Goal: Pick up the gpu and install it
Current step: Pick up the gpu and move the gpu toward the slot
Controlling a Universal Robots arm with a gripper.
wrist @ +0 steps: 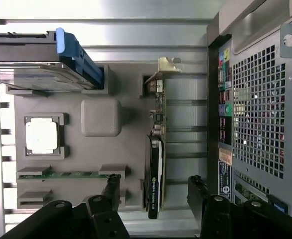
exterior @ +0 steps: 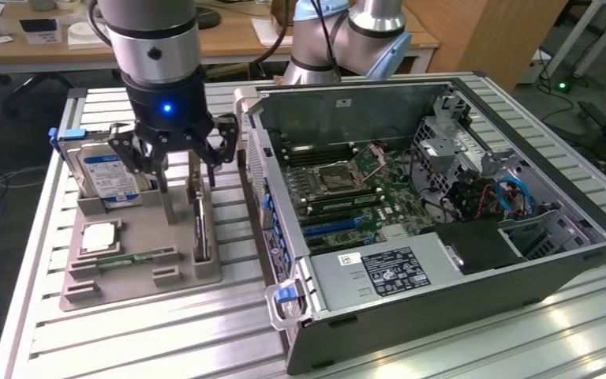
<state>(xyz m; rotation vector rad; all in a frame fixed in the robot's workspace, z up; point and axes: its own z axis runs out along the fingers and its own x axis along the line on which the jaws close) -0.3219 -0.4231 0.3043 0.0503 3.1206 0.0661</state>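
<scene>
The gpu (exterior: 200,225) stands on edge in a slot of the grey parts holder (exterior: 124,276), a thin green card with a black cooler (wrist: 155,181) and a silver end bracket (wrist: 169,64). My gripper (exterior: 177,162) hangs just above the holder, over the card's cooler, and is open with nothing between its black fingers. In the wrist view the gripper (wrist: 153,186) straddles the gpu (wrist: 157,149), one finger (wrist: 111,186) on each side of the card, not touching it.
A hard drive (exterior: 108,178) with a blue-white label stands at the holder's back, a processor chip (exterior: 101,235) and a memory stick (exterior: 135,258) lie on it. The open computer case (exterior: 429,213) sits close on the exterior view's right, motherboard (exterior: 346,185) exposed.
</scene>
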